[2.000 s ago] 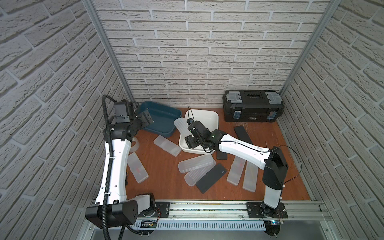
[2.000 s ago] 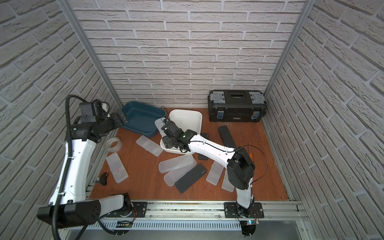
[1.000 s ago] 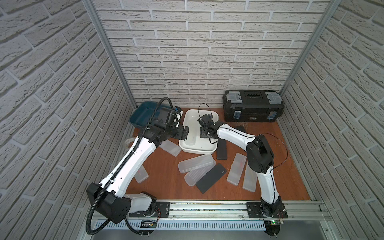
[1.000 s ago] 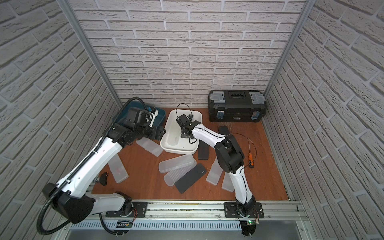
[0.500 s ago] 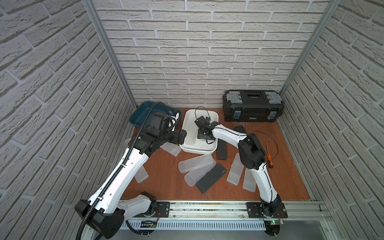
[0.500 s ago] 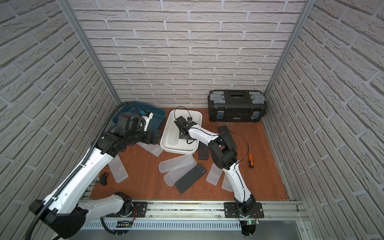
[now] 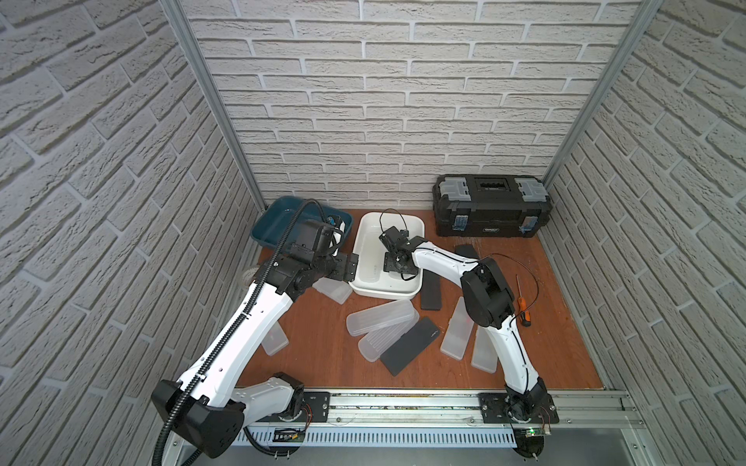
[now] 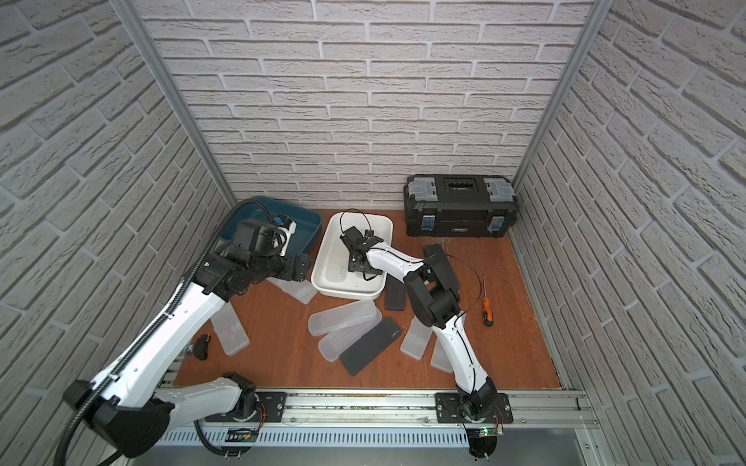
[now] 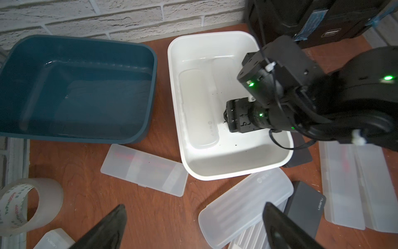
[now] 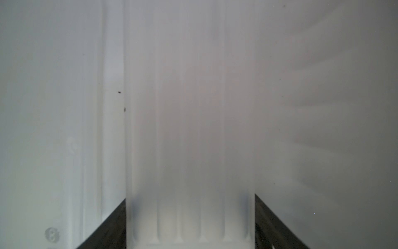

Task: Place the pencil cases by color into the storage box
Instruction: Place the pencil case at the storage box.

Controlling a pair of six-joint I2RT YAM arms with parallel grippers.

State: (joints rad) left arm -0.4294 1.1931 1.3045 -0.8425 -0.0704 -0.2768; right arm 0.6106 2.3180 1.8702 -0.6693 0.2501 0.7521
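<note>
My right gripper (image 10: pixel 190 198) is down inside the white storage box (image 7: pixel 415 226), letting go of a frosted white pencil case (image 10: pixel 189 107); its fingers are at both long edges. Another frosted case (image 9: pixel 200 107) lies flat in that box beside it. The blue storage box (image 7: pixel 266 226) stands to the left. My left gripper (image 9: pixel 193 215) hangs open over the table at the white box's front left corner, holding nothing. Several frosted cases (image 7: pixel 381 316) and up to three black cases (image 7: pixel 409 345) lie scattered on the wooden table.
A black toolbox (image 7: pixel 490 205) stands at the back right. An orange screwdriver (image 7: pixel 522 310) lies right of the right arm. A clear tape roll (image 9: pixel 25 204) sits by the left wall, with a frosted case (image 7: pixel 274 339) partly under the left arm.
The left arm swung from over the blue box to the white box's front left corner, its gripper opening wider. The right gripper carried its frosted case down into the white box.
</note>
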